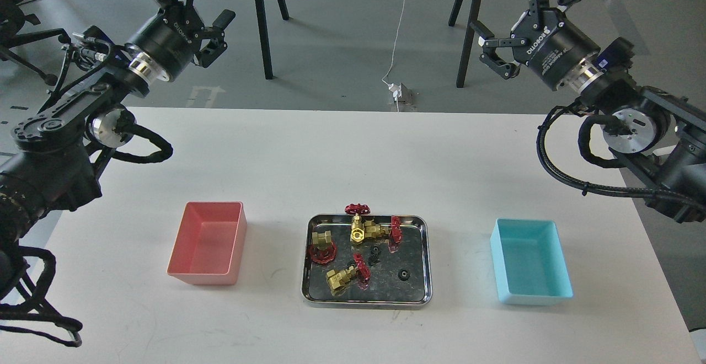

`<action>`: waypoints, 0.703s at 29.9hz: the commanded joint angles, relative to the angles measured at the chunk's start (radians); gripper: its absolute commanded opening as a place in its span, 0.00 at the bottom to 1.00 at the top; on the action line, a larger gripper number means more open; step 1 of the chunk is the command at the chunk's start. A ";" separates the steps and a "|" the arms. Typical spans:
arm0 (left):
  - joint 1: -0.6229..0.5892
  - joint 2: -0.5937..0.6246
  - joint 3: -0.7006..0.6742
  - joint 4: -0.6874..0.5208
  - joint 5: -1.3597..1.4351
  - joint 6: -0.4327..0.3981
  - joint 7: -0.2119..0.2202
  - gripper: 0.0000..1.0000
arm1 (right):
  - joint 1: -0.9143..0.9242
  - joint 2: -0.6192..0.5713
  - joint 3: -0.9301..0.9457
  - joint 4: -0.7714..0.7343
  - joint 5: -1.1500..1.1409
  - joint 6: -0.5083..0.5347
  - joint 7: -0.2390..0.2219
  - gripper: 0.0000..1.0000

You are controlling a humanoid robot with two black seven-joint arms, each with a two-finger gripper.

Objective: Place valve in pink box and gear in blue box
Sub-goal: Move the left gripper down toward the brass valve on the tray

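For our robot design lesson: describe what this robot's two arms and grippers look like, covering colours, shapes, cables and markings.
Both arms are black with jointed segments and shiny silver metal rings at the wrists. Ribbed black cable conduits loop alongside each one. The left gripper and right gripper each have a thick black cylindrical body with white lettering and two black linkage-style fingers. A small blue part sits behind the right wrist.

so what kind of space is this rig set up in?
Most likely a robotics lab or test bay, not a factory floor. A plain white table holds a staged sorting setup: steel tray of parts between a pink box and a blue box. Behind it, loose cables and stand legs on grey floor.
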 commanded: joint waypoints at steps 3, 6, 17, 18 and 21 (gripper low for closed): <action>0.008 -0.009 -0.082 -0.002 -0.005 0.000 0.000 1.00 | -0.033 0.000 0.086 -0.006 0.000 0.000 0.000 1.00; -0.004 -0.025 -0.126 -0.002 -0.023 0.000 0.000 1.00 | -0.032 0.002 0.116 -0.001 0.000 0.000 0.000 1.00; -0.002 -0.131 -0.292 -0.253 -0.091 0.000 0.000 1.00 | 0.004 -0.018 0.116 -0.185 -0.011 0.000 -0.011 1.00; -0.011 -0.089 -0.289 -0.302 -0.041 0.000 0.000 1.00 | 0.002 -0.018 0.116 -0.197 -0.011 0.000 -0.011 1.00; -0.066 0.043 -0.162 -0.440 0.131 0.000 0.000 1.00 | -0.012 -0.032 0.119 -0.191 -0.005 0.000 -0.011 1.00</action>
